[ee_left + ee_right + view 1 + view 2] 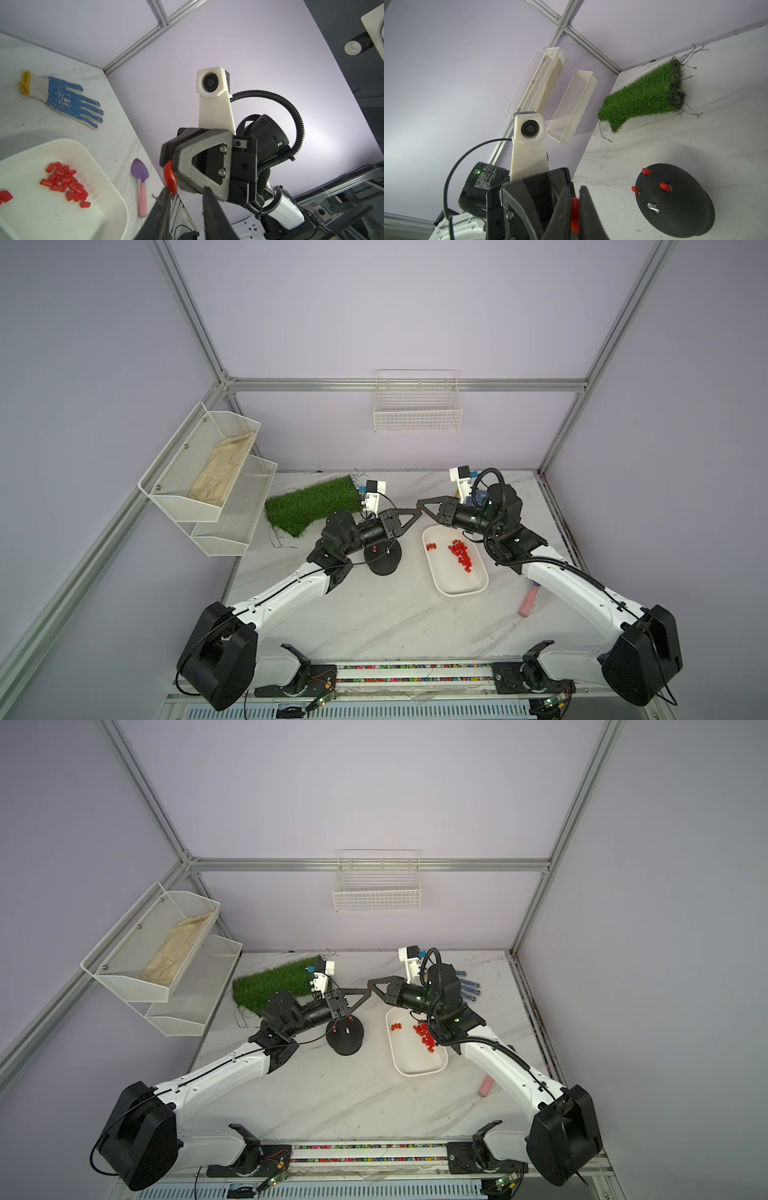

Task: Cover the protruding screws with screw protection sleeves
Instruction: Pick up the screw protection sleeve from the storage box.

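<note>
At the left of the table point(374, 614) stands the black dome-shaped base point(675, 207), round and matt. The protruding screws point(653, 207) rise from its top in a square. Three are hidden under fitted sleeves point(665, 186), short bright red caps, and the fourth is bare, a stubby silvery stud. All four have their long axes standing up out of the dome, pointing away from the table. In both top views the base sits partly under the left arm's wrist, nearer and further left than the fingertips.

The left hand point(415, 511) reaches right above the table, its jaws apart with a clear gap between them. One of its fingers point(164, 207) ends right at the held sleeve point(170, 179), and I cannot tell whether it touches.

The held sleeve is a small, glossy, bright red cylinder. Its long axis runs along the slit between the right hand's fingers, and I cannot tell which end is open. The right hand point(575, 189) reaches left and is closed on this sleeve at its very tips. It meets the left hand tip to tip, above the gap between the base and the far end of the tray.

Further right, the white tray point(453, 583) holds the loose screw protection sleeves point(461, 553). They form a red heap lying on their sides and pointing every way, with a few point(431, 546) apart at the left. They lie nearer than both hands' tips and to their right.
</note>
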Available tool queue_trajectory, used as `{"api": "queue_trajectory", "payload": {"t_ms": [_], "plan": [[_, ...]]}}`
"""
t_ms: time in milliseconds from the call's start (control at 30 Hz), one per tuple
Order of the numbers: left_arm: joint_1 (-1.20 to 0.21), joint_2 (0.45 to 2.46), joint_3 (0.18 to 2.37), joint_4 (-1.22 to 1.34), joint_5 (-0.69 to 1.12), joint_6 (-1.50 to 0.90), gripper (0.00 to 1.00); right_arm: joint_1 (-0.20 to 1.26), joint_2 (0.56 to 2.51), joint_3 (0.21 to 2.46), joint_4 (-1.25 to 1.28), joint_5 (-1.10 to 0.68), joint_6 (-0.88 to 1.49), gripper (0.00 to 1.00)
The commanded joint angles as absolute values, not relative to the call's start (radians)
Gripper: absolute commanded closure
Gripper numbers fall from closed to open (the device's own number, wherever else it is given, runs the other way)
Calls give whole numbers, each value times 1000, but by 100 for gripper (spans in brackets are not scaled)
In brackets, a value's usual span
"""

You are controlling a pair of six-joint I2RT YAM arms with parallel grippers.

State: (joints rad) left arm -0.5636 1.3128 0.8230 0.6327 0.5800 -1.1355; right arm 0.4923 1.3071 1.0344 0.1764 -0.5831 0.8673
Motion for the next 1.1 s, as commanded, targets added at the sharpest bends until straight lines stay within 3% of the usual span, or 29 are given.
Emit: {"api": "queue_trajectory", "payload": {"t_ms": [0, 233, 467, 667, 767, 1067], "plan": [[-566, 1295, 850, 713, 593, -1141, 74, 500, 1314, 1016, 213, -600, 890, 87], [-566, 1296, 848, 711, 592, -1141, 80, 500, 1322, 1022, 218, -616, 895, 88], [-565, 1292, 829, 700, 570, -1140, 67, 500, 1309, 1036, 193, -617, 875, 88], [-565, 1282, 831, 692, 563, -1130, 66, 500, 1314, 1039, 186, -628, 873, 88], [-563, 1275, 830, 664, 557, -1115, 61, 500, 1309, 1038, 194, -633, 878, 88], [-554, 1274, 816, 676, 554, -1123, 66, 500, 1308, 1039, 182, -632, 868, 88]]}}
